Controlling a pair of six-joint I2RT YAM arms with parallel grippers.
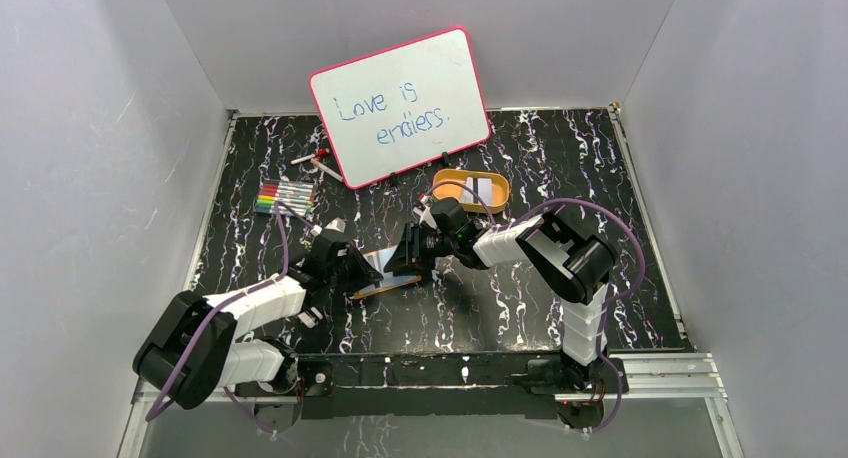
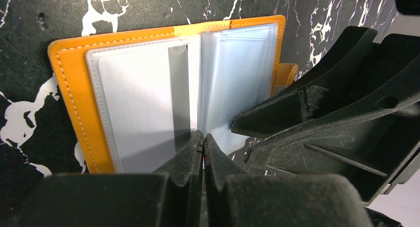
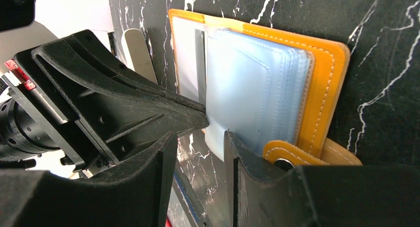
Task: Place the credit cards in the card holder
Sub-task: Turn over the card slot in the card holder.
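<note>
The orange card holder lies open on the black marbled table between my two grippers. In the left wrist view its orange cover frames clear sleeves, and a whitish-grey credit card with a dark stripe lies flat in the left sleeve. My left gripper is shut, its tips at the near edge of that card. My right gripper is open and empty at the stack of pale blue sleeves, beside the snap tab. More cards lie in the orange oval tray.
A pink-framed whiteboard leans at the back. A row of coloured markers lies at the back left, with a loose marker near the board. White walls enclose the table on three sides.
</note>
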